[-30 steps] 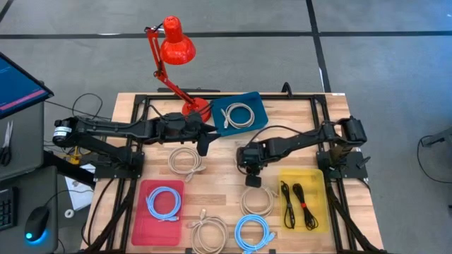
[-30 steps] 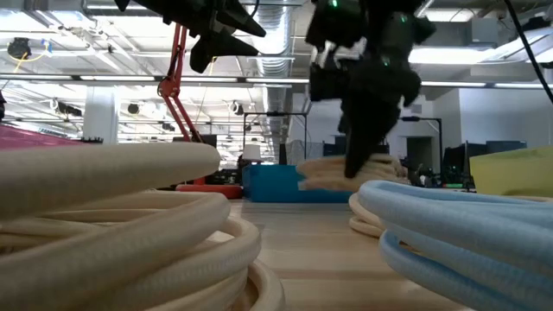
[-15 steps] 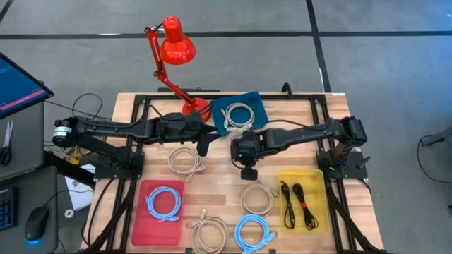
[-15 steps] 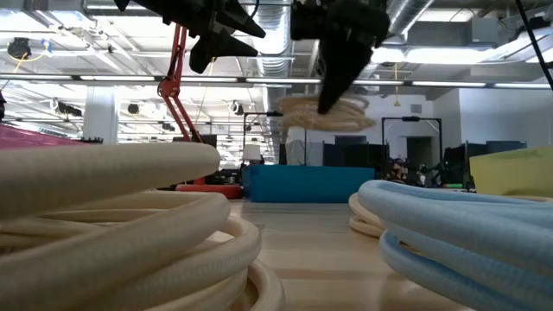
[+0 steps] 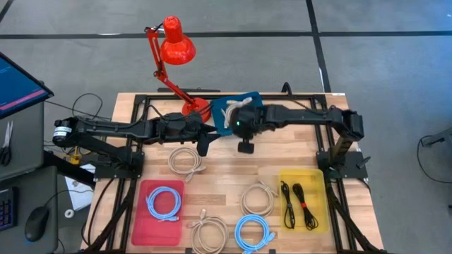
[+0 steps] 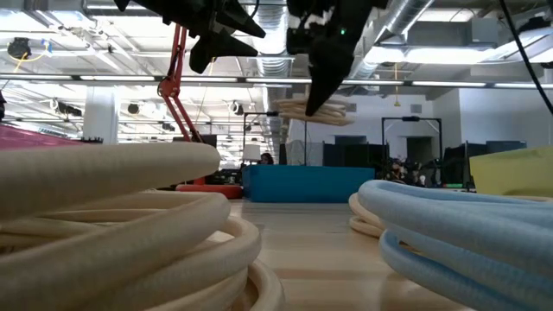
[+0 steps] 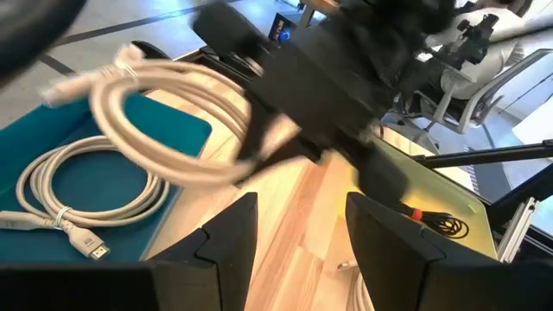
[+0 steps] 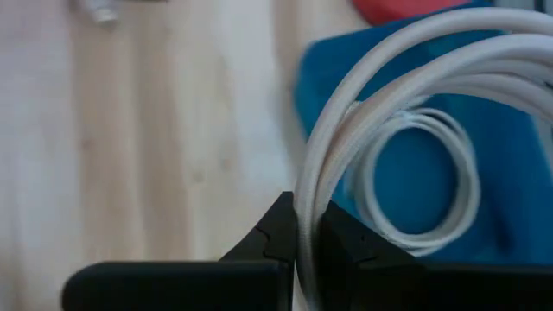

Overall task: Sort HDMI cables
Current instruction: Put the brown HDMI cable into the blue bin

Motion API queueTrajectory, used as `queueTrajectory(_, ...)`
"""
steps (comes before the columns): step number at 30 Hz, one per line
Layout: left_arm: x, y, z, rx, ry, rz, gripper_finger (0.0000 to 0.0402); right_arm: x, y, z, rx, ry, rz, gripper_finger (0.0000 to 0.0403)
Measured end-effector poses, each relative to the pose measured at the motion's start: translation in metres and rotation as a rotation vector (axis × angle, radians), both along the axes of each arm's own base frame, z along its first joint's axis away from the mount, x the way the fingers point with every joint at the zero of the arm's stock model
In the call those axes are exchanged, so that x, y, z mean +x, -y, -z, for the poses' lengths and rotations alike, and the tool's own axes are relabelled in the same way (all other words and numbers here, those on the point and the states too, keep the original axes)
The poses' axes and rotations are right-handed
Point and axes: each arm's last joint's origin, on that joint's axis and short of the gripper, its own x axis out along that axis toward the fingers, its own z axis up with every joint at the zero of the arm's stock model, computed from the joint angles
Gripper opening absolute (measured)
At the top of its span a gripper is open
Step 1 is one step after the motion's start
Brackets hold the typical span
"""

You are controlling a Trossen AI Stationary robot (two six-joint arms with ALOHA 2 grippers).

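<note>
My right gripper [image 5: 239, 113] is shut on a beige-white HDMI coil [image 7: 173, 112] and hangs above the blue tray [image 5: 254, 106] at the table's far middle. Another beige-white coil [image 7: 78, 190] lies flat in that tray. My left gripper [image 5: 203, 144] waits open just to the tray's left, holding nothing. On the bare table lie beige-white coils [image 5: 186, 161], [image 5: 258, 201], [image 5: 210, 233] and a light-blue coil [image 5: 253, 233]. A second light-blue coil [image 5: 164, 202] lies in the red tray [image 5: 145, 229]. Black bundles [image 5: 298, 204] lie in the yellow tray [image 5: 282, 176]. My right gripper pinches several strands of the coil's rim [image 8: 309, 207] between its two fingers [image 8: 350, 246]. The fingers slant down from above, across the strands. The coil [image 6: 311, 110] is lifted clear and sticks out roughly level from the fingertips, high over the blue tray.
A red desk lamp [image 5: 173, 49] stands at the far edge beside the blue tray. Black frame rails [image 5: 141, 106] run along the table's sides. Open wood lies between the blue tray and the near coils.
My right gripper has risen and swung toward the table's far edge and leftward, staying shut on the beige-white coil. The coil has been lifted from low over the table's middle to high above the blue tray.
</note>
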Motion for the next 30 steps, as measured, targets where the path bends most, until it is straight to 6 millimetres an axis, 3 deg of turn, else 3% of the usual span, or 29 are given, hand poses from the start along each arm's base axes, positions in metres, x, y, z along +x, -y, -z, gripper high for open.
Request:
queueTrajectory(7,0.0,0.0,0.0,0.003,-0.001,0.0,0.0176,0.001,0.047,-0.002,0.062,0.123,0.038,0.0015)
queueTrajectory(12,0.0,0.0,0.0,0.003,-0.001,-0.001,0.0176,0.005,0.069,0.002,0.09,0.179,0.052,0.0015)
queueTrajectory(15,0.0,0.0,0.0,0.003,-0.001,-0.001,0.0176,0.003,0.077,0.015,0.133,0.133,0.063,0.0015)
queueTrajectory(25,-0.001,0.0,0.002,0.002,-0.021,-0.001,0.0176,0.034,0.094,0.072,0.148,0.118,0.062,0.0015)
queueTrajectory(30,-0.001,0.0,0.005,-0.001,-0.034,-0.003,0.0176,0.039,0.1,0.097,0.167,0.083,0.073,0.0015)
